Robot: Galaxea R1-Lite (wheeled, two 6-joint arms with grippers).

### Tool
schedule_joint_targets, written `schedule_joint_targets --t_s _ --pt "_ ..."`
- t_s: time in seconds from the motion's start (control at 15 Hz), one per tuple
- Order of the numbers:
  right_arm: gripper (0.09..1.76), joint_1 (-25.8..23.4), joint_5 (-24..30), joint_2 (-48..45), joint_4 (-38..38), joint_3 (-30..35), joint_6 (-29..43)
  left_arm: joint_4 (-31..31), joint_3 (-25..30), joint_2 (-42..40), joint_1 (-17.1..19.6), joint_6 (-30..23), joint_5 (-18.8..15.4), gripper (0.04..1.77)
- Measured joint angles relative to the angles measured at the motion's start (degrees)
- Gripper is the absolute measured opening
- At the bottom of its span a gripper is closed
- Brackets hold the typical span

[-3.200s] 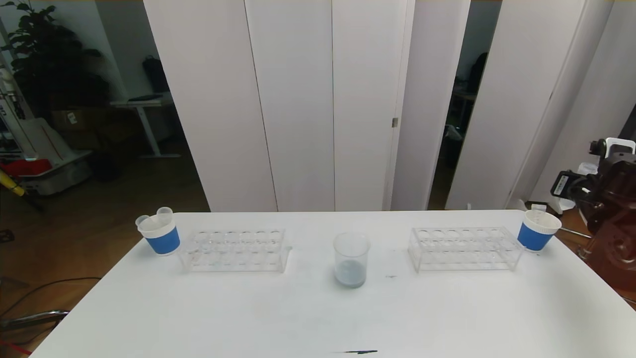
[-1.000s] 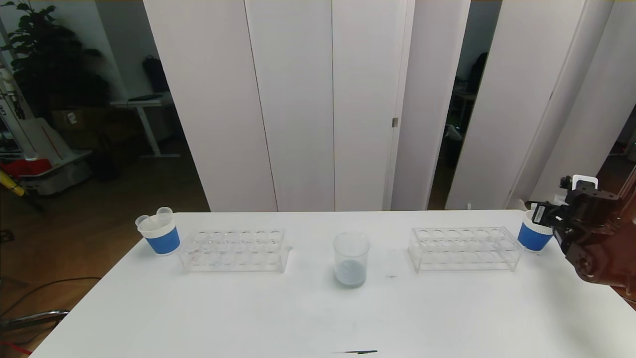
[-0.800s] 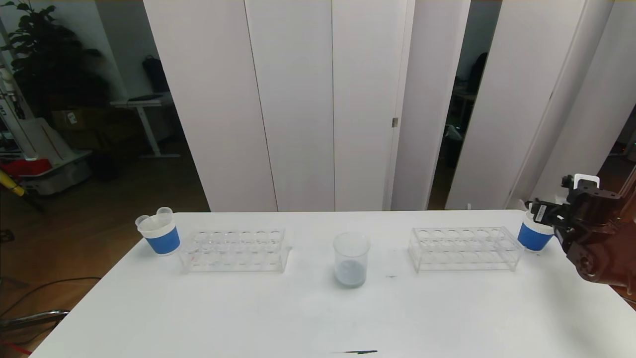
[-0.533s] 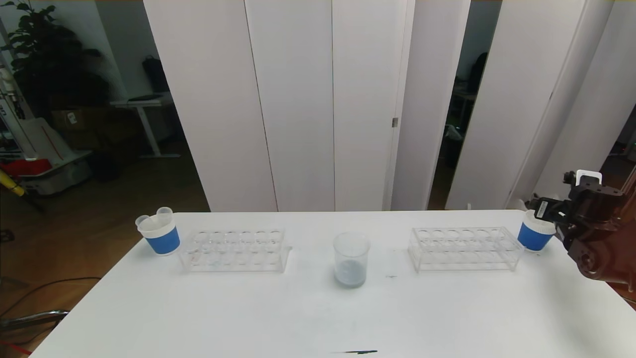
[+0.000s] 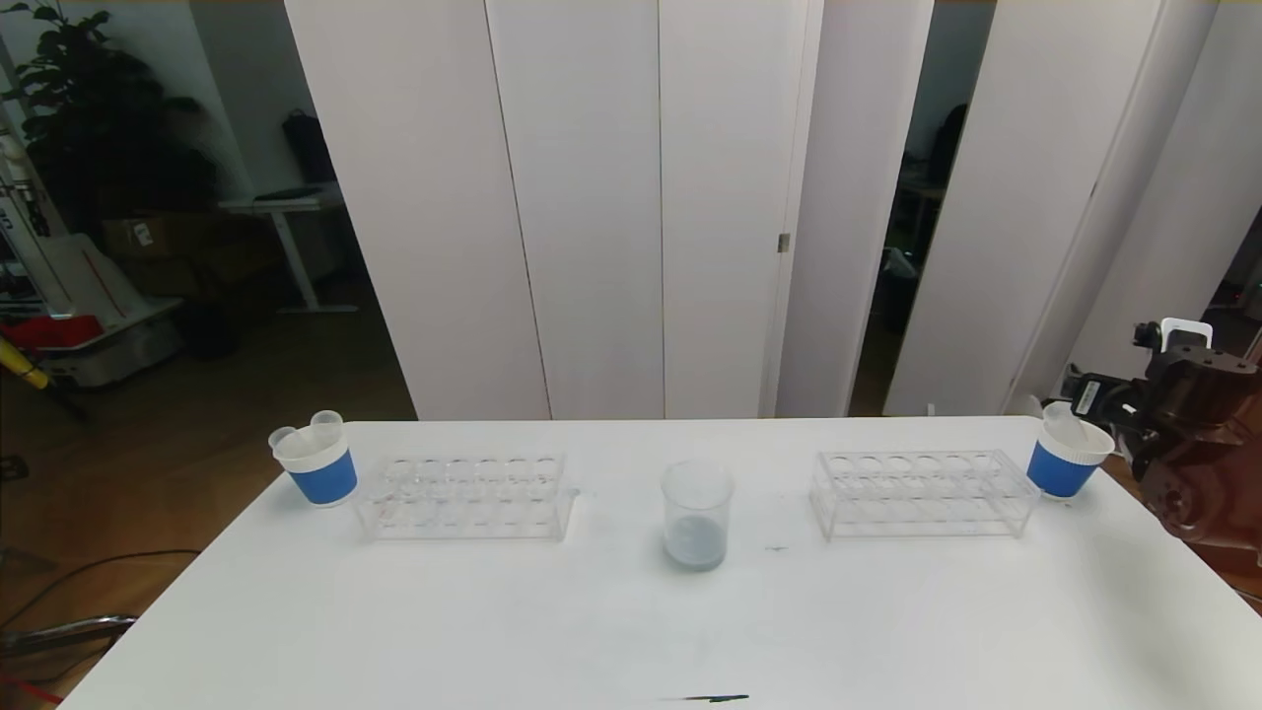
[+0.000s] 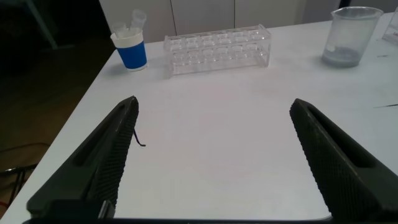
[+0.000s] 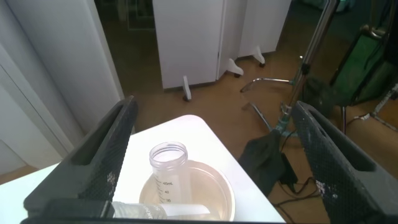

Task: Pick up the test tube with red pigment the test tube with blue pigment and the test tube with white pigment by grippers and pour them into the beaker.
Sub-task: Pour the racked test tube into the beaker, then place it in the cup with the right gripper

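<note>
The beaker [image 5: 697,513] stands mid-table with pale grey-blue liquid at its bottom; the left wrist view shows the beaker [image 6: 351,37] too. My right gripper [image 5: 1083,400] hangs open just above and behind the right blue-and-white cup [image 5: 1067,461]. In the right wrist view the right gripper [image 7: 212,102] is open and empty over that cup [image 7: 205,186], where one clear tube [image 7: 166,171] stands and another [image 7: 155,213] lies. My left gripper [image 6: 212,102] is open and empty above the table's near left. The test tubes with red, blue and white pigment are out of view.
Two clear racks stand either side of the beaker, the left rack [image 5: 463,496] and the right rack [image 5: 922,493]. A second blue-and-white cup [image 5: 317,465] with clear tubes sits at the far left. The table edge [image 5: 1183,552] is close by the right arm.
My right gripper has opened over the right cup and risen up and to the right. A clear tube now shows in that cup. The left arm has not moved.
</note>
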Motion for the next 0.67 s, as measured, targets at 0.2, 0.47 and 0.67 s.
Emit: schedule_joint_targets --t_s 0.2,0.47,0.67 --pt "1.75 -0.88 0.06 -0.33 0.02 -0.11 0.05 0.00 0.00 0.00 0.00 0.00 0.00 1.74" --pt "1.75 -1.60 0.50 -2.82 0.02 -0.43 -0.83 0.02 0.00 0.00 0.00 0.02 0.00 1.74" --pt "1.75 -2.04 3.84 -7.55 2.05 -1.18 -2.05 0.02 0.00 0.00 0.00 0.00 0.00 1.74"
